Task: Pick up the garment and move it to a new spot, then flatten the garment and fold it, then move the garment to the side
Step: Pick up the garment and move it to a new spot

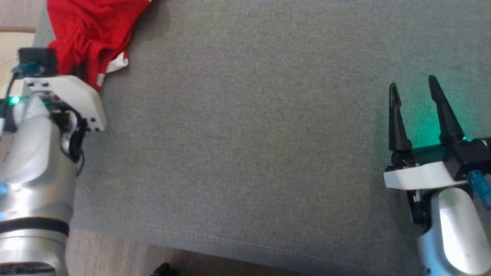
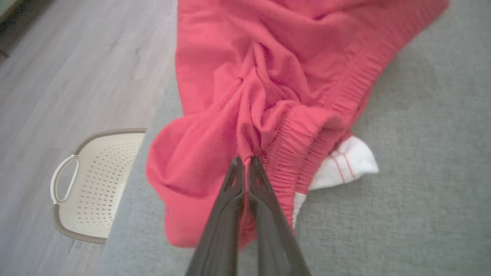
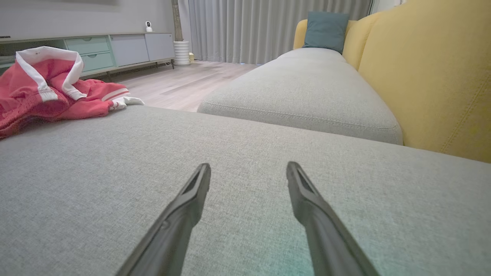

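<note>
Left hand (image 2: 245, 161) tight on red garment (image 2: 276, 76), white basket (image 2: 96, 184) nearby; right hand (image 3: 249, 166) splayed.

It was a home living room. Ahead of the fingers (image 3: 191, 207) of the right gripper (image 3: 248, 165) lay a grey sofa (image 3: 307, 88), its yellow backrest (image 3: 429, 76) and teal cushion (image 3: 325, 30) to their right. Beyond hung long curtains (image 3: 268, 27), and to the left stood a low cabinet (image 3: 126, 48) with drawers on a wooden floor (image 3: 184, 84).

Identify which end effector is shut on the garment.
The left end effector, pinched on the red garment; the right end effector stands open over the grey sofa cushion.
</note>
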`<state>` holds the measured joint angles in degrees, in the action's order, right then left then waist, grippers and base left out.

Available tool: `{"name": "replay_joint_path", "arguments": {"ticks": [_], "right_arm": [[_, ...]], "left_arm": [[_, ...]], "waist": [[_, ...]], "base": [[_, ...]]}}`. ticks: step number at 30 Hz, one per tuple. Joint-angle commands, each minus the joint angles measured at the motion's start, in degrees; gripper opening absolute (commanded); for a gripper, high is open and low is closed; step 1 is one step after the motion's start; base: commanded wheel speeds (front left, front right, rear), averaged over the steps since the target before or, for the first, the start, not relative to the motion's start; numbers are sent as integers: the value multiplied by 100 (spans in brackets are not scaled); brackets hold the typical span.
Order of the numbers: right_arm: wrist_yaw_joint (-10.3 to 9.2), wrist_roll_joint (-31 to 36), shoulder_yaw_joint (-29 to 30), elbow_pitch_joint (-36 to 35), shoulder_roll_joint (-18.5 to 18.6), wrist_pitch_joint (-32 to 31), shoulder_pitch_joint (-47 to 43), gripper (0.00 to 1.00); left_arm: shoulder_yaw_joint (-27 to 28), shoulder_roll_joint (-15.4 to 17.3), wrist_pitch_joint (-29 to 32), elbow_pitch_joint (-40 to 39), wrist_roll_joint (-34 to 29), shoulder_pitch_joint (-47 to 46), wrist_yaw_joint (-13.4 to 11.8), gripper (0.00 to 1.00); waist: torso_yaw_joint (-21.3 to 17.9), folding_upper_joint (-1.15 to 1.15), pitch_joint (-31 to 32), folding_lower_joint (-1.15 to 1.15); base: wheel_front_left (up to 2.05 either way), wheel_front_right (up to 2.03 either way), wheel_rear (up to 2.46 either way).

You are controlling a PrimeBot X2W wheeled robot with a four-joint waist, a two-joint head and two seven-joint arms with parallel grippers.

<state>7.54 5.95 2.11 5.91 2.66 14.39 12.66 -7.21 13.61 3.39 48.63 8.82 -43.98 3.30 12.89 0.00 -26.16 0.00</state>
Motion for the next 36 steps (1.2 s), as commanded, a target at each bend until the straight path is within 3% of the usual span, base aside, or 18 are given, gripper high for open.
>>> {"name": "replay_joint_path", "arguments": {"ticks": [1, 9, 15, 23, 29, 36], "right_arm": [[-5, -49, -131, -189, 21, 61, 138, 100], [-5, -208, -126, -119, 21, 61, 84, 100], [-5, -369, -68, -66, 21, 61, -24, 100], [-5, -598, -35, -25, 21, 61, -192, 100], [-5, -762, -17, -32, 21, 61, -180, 100], [-5, -931, -59, -77, 21, 61, -137, 100]], "left_arm": [[192, 413, -164, -187, -11, -351, -75, 0], [133, 619, -798, -641, -128, -696, -125, 0], [-83, 807, -863, -1183, -360, -973, -116, 0], [-433, 1020, -485, -2264, -579, -1300, 79, 0], [-842, 1005, 57, -3310, -535, -1407, 279, 0], [-1803, 804, 649, -4092, -223, -1194, 401, 0]], "waist": [[-12, 0, 51, 0], [-125, 0, 438, 0], [-304, 0, 899, 0], [-728, 0, 1306, 0], [-1255, 0, 1348, 0], [-1918, 0, 1119, 0]], "base": [[0, 0, 0], [0, 0, 0], [0, 0, 0], [0, 0, 0], [0, 0, 0], [0, 0, 0]]}}
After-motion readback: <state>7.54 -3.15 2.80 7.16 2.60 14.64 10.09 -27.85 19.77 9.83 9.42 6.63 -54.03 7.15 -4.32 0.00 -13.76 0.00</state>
